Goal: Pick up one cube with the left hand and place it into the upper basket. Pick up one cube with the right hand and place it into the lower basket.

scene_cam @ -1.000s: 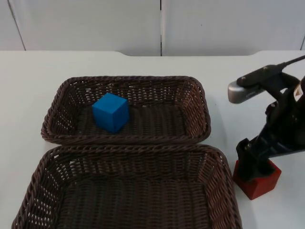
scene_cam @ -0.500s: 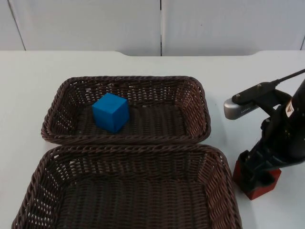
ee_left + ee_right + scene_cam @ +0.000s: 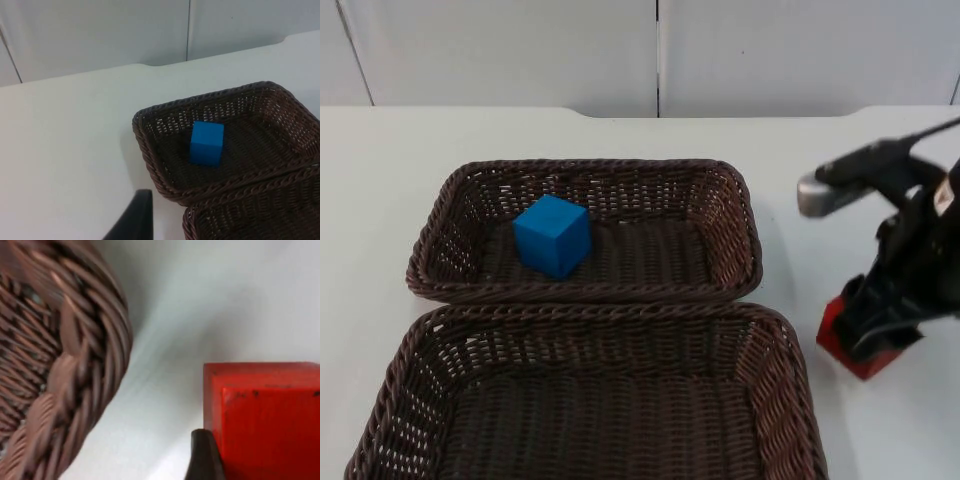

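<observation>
Right gripper clenched on red cube, just right of lower basket, above the table. Blue cube sits in upper basket, left half. Left gripper waits near that basket's corner; it is open.

The white table carries the upper basket and the lower basket, rims touching.
</observation>
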